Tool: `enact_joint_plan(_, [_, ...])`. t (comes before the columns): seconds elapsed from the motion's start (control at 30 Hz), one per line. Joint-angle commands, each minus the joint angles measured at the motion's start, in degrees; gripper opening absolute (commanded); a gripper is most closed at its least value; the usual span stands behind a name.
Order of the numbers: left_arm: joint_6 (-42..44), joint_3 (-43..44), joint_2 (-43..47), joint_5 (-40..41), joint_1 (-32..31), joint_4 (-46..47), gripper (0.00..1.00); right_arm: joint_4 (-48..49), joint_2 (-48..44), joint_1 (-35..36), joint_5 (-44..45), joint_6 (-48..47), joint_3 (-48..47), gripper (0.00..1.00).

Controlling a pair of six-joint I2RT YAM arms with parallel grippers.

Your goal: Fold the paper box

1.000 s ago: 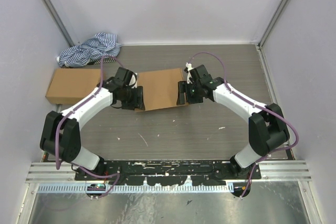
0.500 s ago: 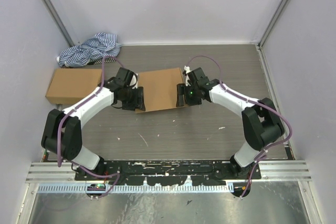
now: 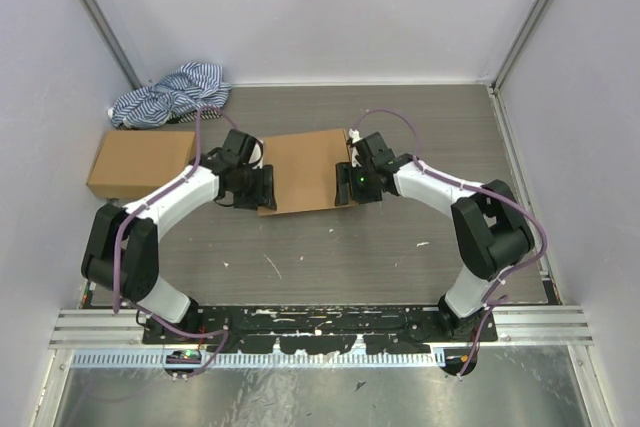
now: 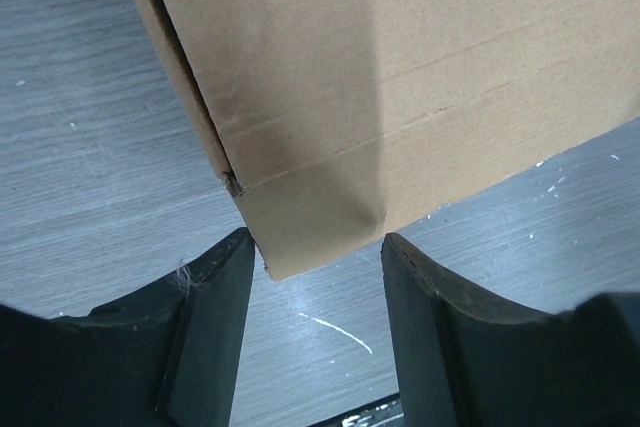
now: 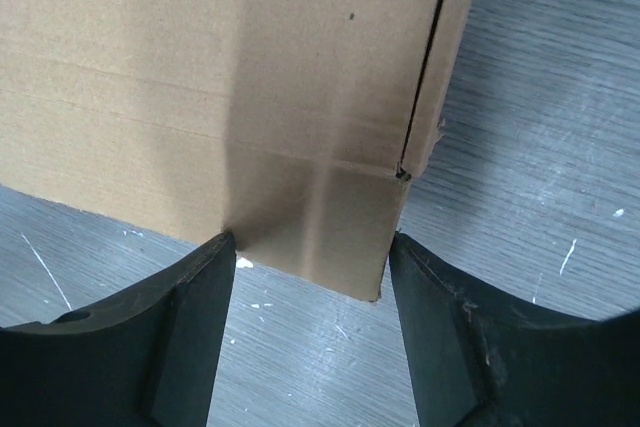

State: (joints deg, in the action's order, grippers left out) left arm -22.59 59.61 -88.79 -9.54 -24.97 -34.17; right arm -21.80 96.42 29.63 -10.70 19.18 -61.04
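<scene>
The table point(image 3: 400, 257) carries the paper box point(image 3: 305, 169) at mid-depth, lid folded down, between both arms. The left gripper point(image 4: 315, 247) is seen with jaws apart astride one near corner; the right gripper point(image 5: 310, 247) likewise astride the other. Judged step: seating the front flap. Both corners should be pressed evenly and together, so that skewing is avoided.

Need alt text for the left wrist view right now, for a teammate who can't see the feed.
A corner of the brown paper box points down between the two dark fingers of the left gripper, whose jaws stand open around it. Grey wood-grain table with small white specks fills the rest.
</scene>
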Motion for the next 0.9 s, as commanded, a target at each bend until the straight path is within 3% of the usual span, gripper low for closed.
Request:
enact_joint_plan(0.0, [0.09,-1.44,-1.01,2.96,-0.25,3.47,0.6,3.2,1.3,0.34,1.61,-0.34,-0.03,0.67])
enact_joint_plan(0.43, [-3.43,-9.03,-1.28,10.51,-0.25,14.15,0.55,3.99,0.79,0.39,4.28,0.61,0.87,0.66])
enact_joint_plan(0.67, [-4.26,-11.26,6.33,10.1,-0.23,13.9,0.56,-2.97,-7.79,0.48,5.67,-1.09,-1.31,0.68])
enact_joint_plan(0.87, [-4.93,-11.89,12.62,7.14,-0.26,11.25,0.51,-7.89,-10.88,0.44,8.51,-2.58,-10.31,0.69])
